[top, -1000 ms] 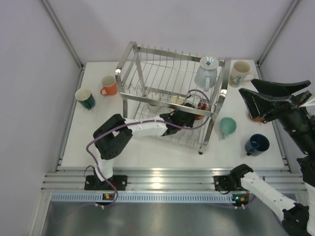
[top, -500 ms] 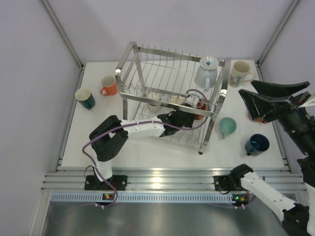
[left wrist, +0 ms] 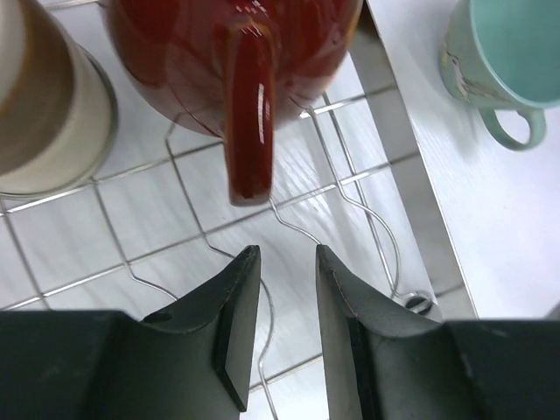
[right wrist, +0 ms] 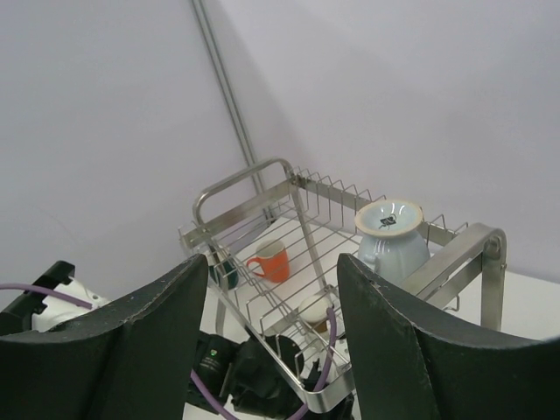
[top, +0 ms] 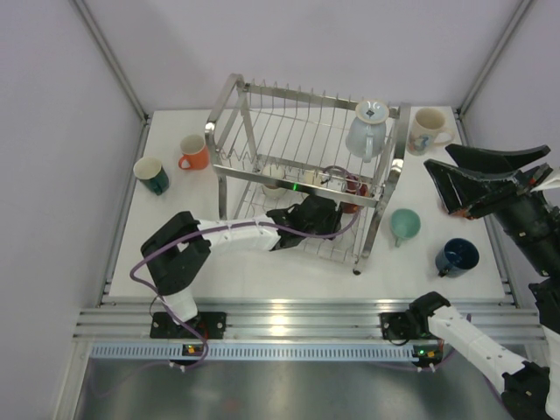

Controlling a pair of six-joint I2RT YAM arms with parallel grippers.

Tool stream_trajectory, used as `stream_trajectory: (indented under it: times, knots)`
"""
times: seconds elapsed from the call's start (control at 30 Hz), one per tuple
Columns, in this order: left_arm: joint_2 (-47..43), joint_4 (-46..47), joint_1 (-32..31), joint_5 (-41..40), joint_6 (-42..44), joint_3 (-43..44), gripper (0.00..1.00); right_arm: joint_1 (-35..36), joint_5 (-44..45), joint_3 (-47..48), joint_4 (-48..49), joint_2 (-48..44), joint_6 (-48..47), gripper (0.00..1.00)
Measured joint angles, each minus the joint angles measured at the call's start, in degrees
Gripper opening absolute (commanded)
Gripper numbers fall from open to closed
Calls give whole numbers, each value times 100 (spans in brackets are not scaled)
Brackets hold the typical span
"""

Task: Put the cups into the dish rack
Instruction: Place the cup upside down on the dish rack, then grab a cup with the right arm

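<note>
Glossy red ceramic mug (left wrist: pixel 175 61) sits on the silver wire dish rack's (top: pixel 289 131) lower tier, at 12 o'clock of the low-stretched left gripper (left wrist: pixel 284 262), whose jaws are narrowly parted and empty. The right gripper (right wrist: pixel 273 280) is raised, wide open, empty.

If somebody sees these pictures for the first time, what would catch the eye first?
The big silver dish rack in the middle of the table, with a pale cup upside down on its upper tier. Then the left gripper, open inside the lower tier, just short of the handle of a red cup.
</note>
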Motion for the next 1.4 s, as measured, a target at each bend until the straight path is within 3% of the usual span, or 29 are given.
stream_trajectory:
  times: [0.2,0.47,0.83,1.0,1.27,1.4]
  knots:
    - [-199,-179,-4,647,-299,-201,39,0,0,7,-105,24,15,62]
    - [-907,-282,-4,1886,-1051,-721,32,2,-4,37,-254,138,22,62]
    - [-3263,-734,-9,3729,-2903,-1633,35,0,-81,376,-511,289,125,62]
    - [-4153,-1084,-11,4039,-3637,-1777,37,0,-168,374,-678,404,184,63]
    - [-4732,-1539,-59,4186,-4277,-1779,37,0,-247,437,-977,485,260,63]
    - [-5270,-1226,-66,4153,-4301,-1768,37,0,-256,535,-1005,476,260,63]
